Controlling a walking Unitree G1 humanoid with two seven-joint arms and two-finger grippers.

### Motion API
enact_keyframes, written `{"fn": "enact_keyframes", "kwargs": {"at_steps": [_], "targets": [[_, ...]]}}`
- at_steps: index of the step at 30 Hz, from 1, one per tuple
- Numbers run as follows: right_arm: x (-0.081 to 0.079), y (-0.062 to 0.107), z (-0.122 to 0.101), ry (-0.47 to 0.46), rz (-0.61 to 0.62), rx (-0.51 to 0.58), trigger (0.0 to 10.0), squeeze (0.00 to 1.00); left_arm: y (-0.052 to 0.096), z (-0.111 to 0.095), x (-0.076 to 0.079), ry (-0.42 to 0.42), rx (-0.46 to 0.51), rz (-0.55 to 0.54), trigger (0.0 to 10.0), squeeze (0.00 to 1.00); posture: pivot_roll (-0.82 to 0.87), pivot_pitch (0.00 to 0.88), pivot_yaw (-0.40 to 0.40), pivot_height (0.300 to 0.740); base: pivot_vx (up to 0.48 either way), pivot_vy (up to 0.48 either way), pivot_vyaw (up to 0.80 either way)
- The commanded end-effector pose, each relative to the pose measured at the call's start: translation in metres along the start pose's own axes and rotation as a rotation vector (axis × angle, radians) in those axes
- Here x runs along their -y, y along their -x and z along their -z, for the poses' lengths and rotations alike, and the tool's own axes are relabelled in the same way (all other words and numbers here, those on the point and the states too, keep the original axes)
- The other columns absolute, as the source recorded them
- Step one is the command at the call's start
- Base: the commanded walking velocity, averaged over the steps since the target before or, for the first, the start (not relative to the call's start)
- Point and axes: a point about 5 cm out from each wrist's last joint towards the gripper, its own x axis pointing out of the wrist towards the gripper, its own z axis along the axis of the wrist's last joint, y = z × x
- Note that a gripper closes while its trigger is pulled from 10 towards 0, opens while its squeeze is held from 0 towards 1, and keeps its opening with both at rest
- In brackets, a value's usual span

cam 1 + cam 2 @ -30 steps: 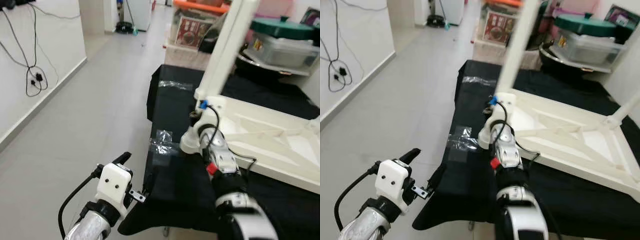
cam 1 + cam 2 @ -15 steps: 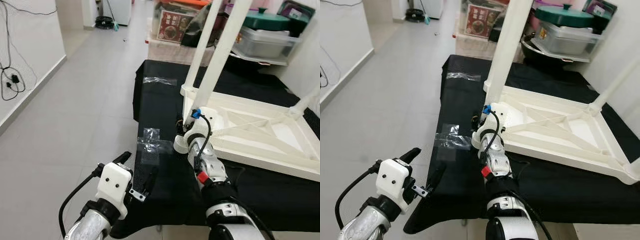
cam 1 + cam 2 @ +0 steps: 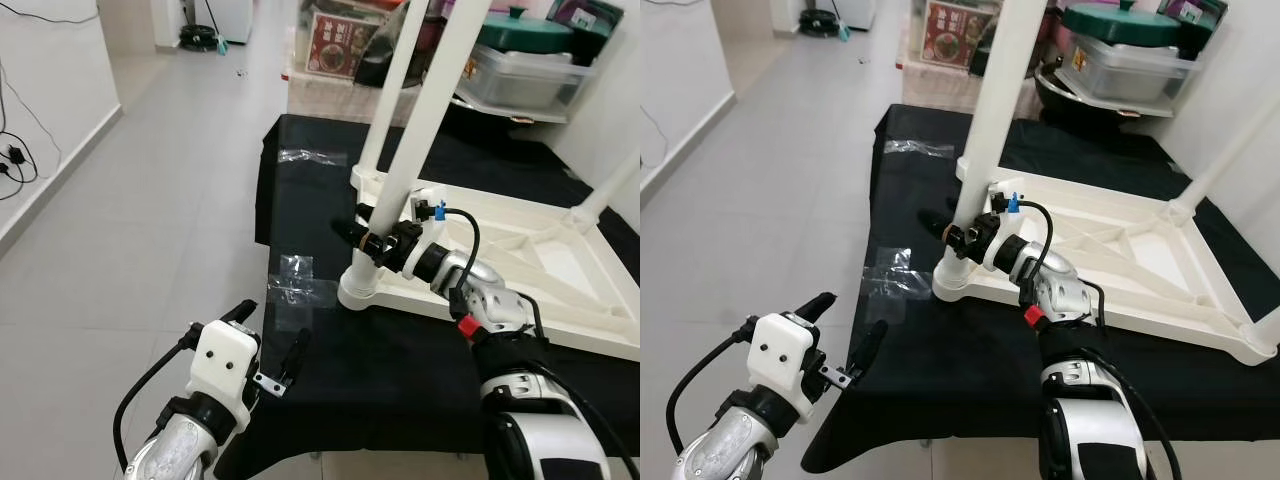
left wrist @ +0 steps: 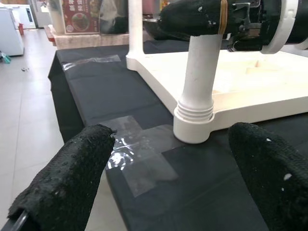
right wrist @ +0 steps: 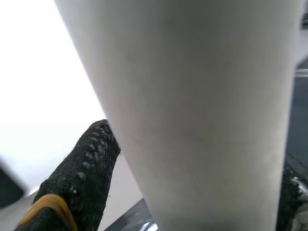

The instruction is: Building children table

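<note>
White children's table [image 3: 560,270] upside down on a surface draped in black cloth [image 3: 380,370], legs pointing up. Nearest table leg [image 3: 415,150] standing in the corner socket [image 3: 360,290] at the table's front left corner, beside strips of clear tape [image 3: 292,280] stuck on the cloth. Right gripper [image 3: 365,238] reaching across from the right, black fingers [image 5: 82,178] open on either side of that leg low down, just above the socket; leg standing loosely between them in the right wrist view. Left gripper [image 3: 270,345] hanging off the near left edge of the cloth, low and apart from the table, fingers [image 4: 62,187] spread wide with nothing between them; left wrist view looking along them at the socket and leg base. Second leg [image 3: 395,80] upright at the far left corner, third leg [image 3: 610,185] at the far right. Behind the table, a clear bin with green lid [image 3: 530,65] and a box with a red label [image 3: 338,45]. Grey tiled floor [image 3: 150,200] to the left, white wall with a dangling cable [image 3: 15,150].
</note>
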Motion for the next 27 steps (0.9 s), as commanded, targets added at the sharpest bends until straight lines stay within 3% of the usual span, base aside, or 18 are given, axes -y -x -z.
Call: {"fn": "enact_keyframes", "kwargs": {"at_steps": [1,4,5,10,13,14,15,16,17,18,19,21,25,27], "targets": [[-0.012,-0.007,0.013,-0.029,-0.127,-0.054,10.0,0.0,0.0,0.004,0.002,0.007,-0.021,0.008,10.0,0.0,0.16,0.066,-0.148,0.74,0.0,0.0,0.0],[-0.022,-0.017,0.017,-0.036,-0.27,-0.083,10.0,0.0,0.001,0.003,0.006,0.009,-0.022,0.02,10.0,0.0,0.17,0.069,-0.155,0.74,0.0,0.0,0.0],[-0.025,-0.022,0.017,-0.037,-0.304,-0.085,0.0,0.0,0.001,0.003,0.007,0.007,-0.022,0.023,10.0,0.0,0.17,0.067,-0.157,0.74,0.0,0.0,0.0],[-0.026,-0.03,0.015,-0.027,-0.291,-0.052,0.0,0.0,0.002,0.003,0.008,0.007,-0.021,0.025,10.0,0.0,0.16,0.071,-0.151,0.74,0.0,0.0,0.0],[-0.022,-0.033,0.013,0.01,-0.181,0.003,0.0,0.0,0.001,0.003,0.008,0.011,-0.019,0.026,10.0,0.0,0.16,0.067,-0.157,0.74,0.0,0.0,0.0],[-0.017,-0.035,0.013,0.034,-0.057,0.026,0.0,0.0,0.0,0.003,0.009,0.011,-0.018,0.027,10.0,0.0,0.16,0.064,-0.158,0.74,0.0,0.0,0.0],[-0.005,-0.034,0.01,0.122,0.288,0.047,0.0,0.0,0.0,0.004,0.01,0.01,-0.019,0.029,10.0,0.0,0.15,0.054,-0.154,0.74,0.0,0.0,0.0],[-0.005,-0.034,0.01,0.122,0.288,0.047,0.0,0.0,0.0,0.004,0.01,0.01,-0.019,0.029,10.0,0.0,0.15,0.054,-0.154,0.74,0.0,0.0,0.0],[0.004,-0.028,0.009,0.123,0.505,0.058,0.0,0.0,0.001,0.005,0.01,0.01,-0.02,0.031,10.0,0.0,0.15,0.044,-0.154,0.74,0.0,0.0,0.0],[0.009,-0.022,0.009,0.117,0.635,0.062,0.0,0.0,0.001,0.005,0.011,0.01,-0.02,0.033,10.0,0.0,0.15,0.042,-0.152,0.74,0.0,0.0,0.0],[0.009,-0.022,0.009,0.117,0.635,0.062,0.0,0.0,0.001,0.005,0.011,0.01,-0.02,0.033,10.0,0.0,0.15,0.042,-0.152,0.74,0.0,0.0,0.0],[0.013,0.004,0.014,0.099,0.998,0.064,0.0,0.0,0.001,0.007,0.012,0.011,-0.023,0.037,10.0,0.0,0.15,0.013,-0.151,0.74,0.0,0.0,0.0],[0.01,0.008,0.015,0.101,1.043,0.067,0.0,0.0,0.001,0.007,0.012,0.01,-0.023,0.037,10.0,0.0,0.15,0.016,-0.151,0.74,0.0,0.0,0.0],[-0.001,0.013,0.025,0.059,1.153,0.061,0.0,0.0,0.003,0.007,0.014,0.007,-0.025,0.039,10.0,0.0,0.17,0.011,-0.166,0.74,0.0,0.0,0.0]]}}
